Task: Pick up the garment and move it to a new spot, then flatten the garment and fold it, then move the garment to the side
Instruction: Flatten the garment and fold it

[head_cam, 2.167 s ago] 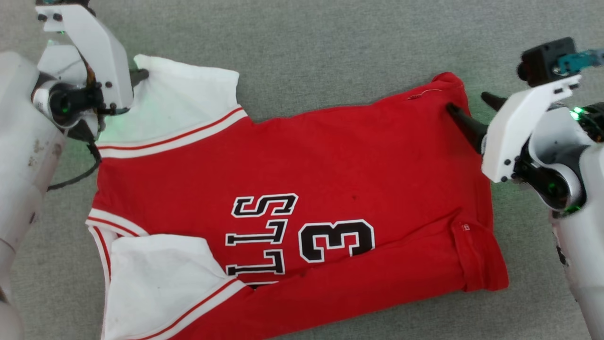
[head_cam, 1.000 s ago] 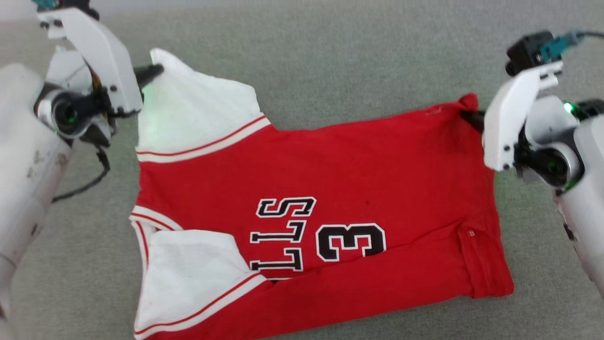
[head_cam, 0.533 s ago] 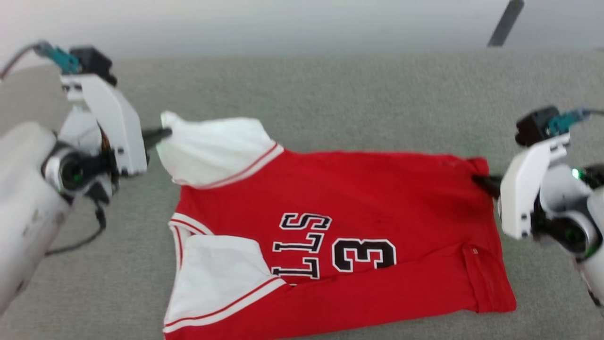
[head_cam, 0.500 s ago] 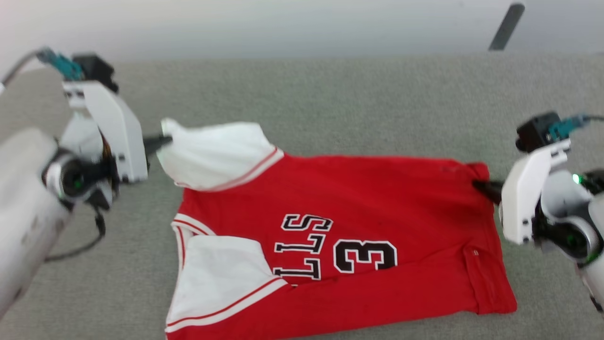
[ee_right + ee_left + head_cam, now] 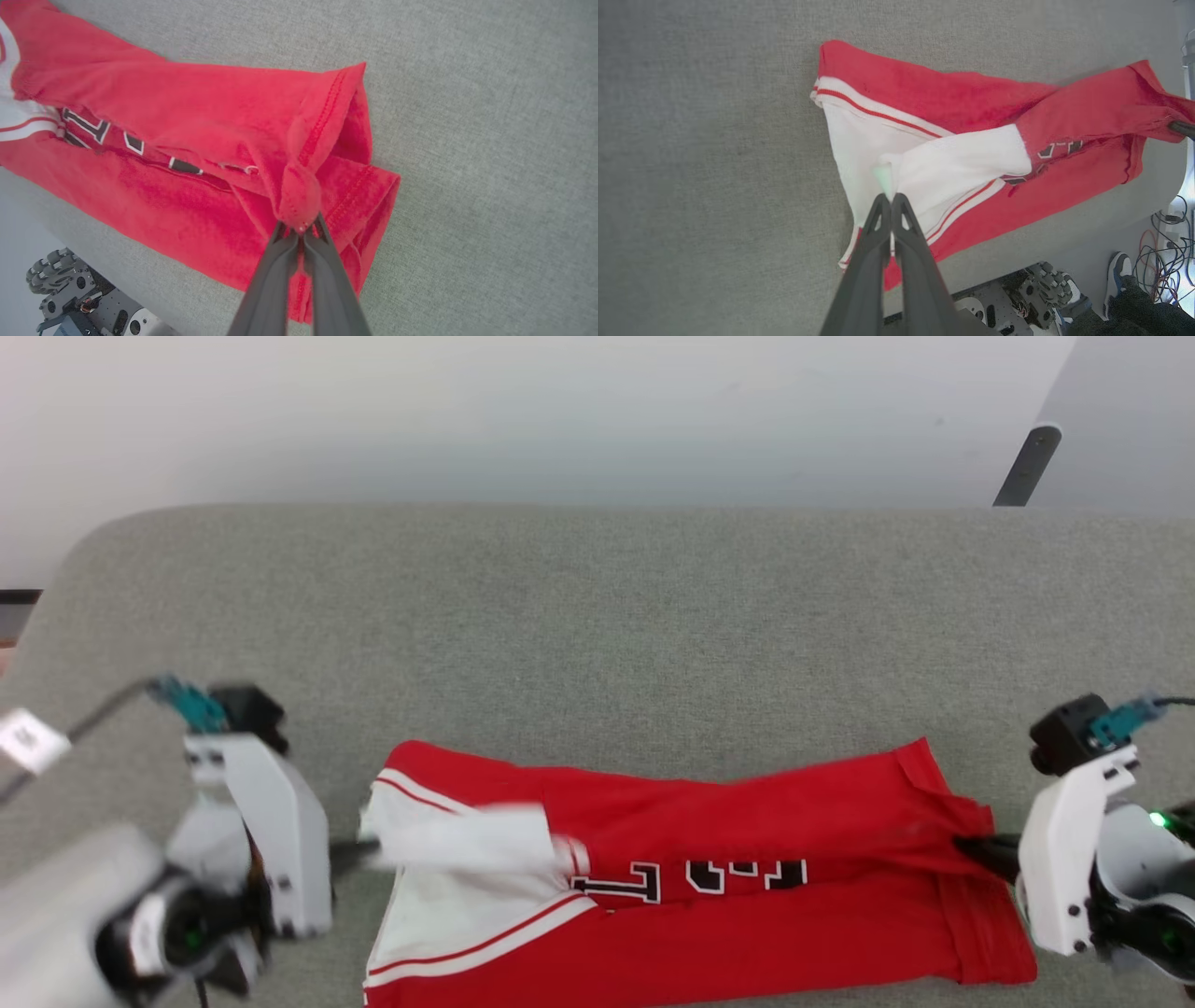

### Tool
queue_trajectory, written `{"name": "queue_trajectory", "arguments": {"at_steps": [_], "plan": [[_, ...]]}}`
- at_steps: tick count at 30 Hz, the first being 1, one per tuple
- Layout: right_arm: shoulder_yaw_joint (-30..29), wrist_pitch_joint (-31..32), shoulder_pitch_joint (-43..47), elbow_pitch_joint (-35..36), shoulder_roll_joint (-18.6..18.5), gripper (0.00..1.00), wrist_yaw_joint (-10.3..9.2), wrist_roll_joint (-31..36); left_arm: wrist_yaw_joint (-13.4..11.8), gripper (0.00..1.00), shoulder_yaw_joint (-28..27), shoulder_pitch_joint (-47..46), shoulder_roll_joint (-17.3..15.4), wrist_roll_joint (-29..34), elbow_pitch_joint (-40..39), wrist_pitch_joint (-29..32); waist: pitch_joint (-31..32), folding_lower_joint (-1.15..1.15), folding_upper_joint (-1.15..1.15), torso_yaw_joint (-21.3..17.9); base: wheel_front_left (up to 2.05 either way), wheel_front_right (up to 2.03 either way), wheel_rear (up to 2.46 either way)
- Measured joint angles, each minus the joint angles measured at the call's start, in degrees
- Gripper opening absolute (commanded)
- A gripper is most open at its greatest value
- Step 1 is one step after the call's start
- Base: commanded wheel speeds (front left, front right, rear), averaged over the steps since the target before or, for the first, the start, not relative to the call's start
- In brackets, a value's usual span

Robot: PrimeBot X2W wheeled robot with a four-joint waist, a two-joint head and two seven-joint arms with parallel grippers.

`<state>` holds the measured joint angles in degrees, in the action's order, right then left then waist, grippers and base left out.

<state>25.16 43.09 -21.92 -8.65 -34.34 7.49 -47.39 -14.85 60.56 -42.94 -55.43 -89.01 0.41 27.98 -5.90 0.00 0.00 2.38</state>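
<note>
**Red T-shirt held at both ends, lying crosswise**

One bright red soft-fabric T-shirt with white short sleeves (image 5: 747, 803) lies on the grey fabric-covered tabletop (image 5: 597, 616), close to its near edge. Its long axis runs side to side across the head view. The sleeve end points to the robot's left and the hem end to its right.

The nearest part is a flat red strip along the bottom of the head view, with one white sleeve (image 5: 448, 919) lying flat at its left end. Above that, the far half of the T-shirt is doubled over toward the near side and partly covers the black-and-white lettering (image 5: 738, 875).

Two end effectors hold it, one at each end. The left end effector (image 5: 359, 854) (image 5: 891, 198) has its fingers pressed together on a pinch of the second white sleeve (image 5: 467, 840). The right end effector (image 5: 971, 847) (image 5: 299, 231) is pinched on a bunched red corner of the hem.

Beyond the T-shirt lies bare grey tabletop, then a pale wall (image 5: 467, 411) and one dark slanted bar (image 5: 1025, 467) at the far right.
</note>
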Motion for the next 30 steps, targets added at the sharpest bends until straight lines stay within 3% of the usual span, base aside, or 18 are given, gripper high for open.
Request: {"name": "queue_trajectory", "arguments": {"at_steps": [8,15,17,19,20,21,22,23,30], "plan": [[-4.2,4.2,6.0,2.5,0.2,0.0,0.0,1.3,-4.3,0.0,2.1,7.2,-1.1,-1.8,-6.8,-2.1,0.9,0.0,0.0,0.2,0.0,0.0,0.0],[-8.2,7.4,10.6,5.2,1.8,0.0,0.0,3.5,-4.8,0.0,3.0,10.2,-0.1,-2.9,-6.9,-3.3,1.9,0.0,0.0,0.1,0.0,0.0,0.0],[-9.2,8.0,11.4,5.7,2.3,0.0,0.0,4.4,-4.7,0.03,3.2,10.7,0.3,-2.9,-6.8,-3.7,2.2,0.0,0.0,0.0,0.0,0.0,0.0],[-10.4,8.3,12.3,6.3,3.2,0.0,0.0,5.2,-4.5,0.18,3.3,11.1,0.4,-2.8,-6.7,-4.1,2.5,0.0,0.0,-0.1,0.0,0.0,0.0],[-10.9,8.3,12.7,6.6,3.6,0.05,0.0,5.6,-4.3,0.74,3.3,11.3,0.4,-2.6,-6.7,-4.6,2.6,0.0,0.0,-0.1,0.0,0.0,0.0],[-11.3,8.3,13.1,7.0,3.9,0.46,0.0,5.9,-4.3,1.0,3.3,11.3,0.4,-2.5,-6.6,-5.2,2.8,0.0,0.0,-0.1,0.0,0.0,0.0],[-11.6,8.3,13.4,7.2,4.2,0.89,0.0,6.4,-4.3,1.0,3.2,11.3,0.5,-2.2,-6.6,-5.6,3.0,0.0,0.0,-0.1,0.0,0.0,0.0],[-12.0,8.3,13.7,7.3,4.5,1.0,0.0,6.7,-4.2,1.0,3.1,11.4,0.5,-2.1,-6.6,-5.6,3.2,0.0,0.0,0.0,0.0,0.0,0.0],[-14.9,8.9,16.0,9.3,6.6,1.0,0.0,7.9,-3.8,1.0,2.0,12.3,-0.7,-2.1,-7.7,-7.9,5.4,-0.01,0.0,0.1,0.0,0.0,0.0]]}}
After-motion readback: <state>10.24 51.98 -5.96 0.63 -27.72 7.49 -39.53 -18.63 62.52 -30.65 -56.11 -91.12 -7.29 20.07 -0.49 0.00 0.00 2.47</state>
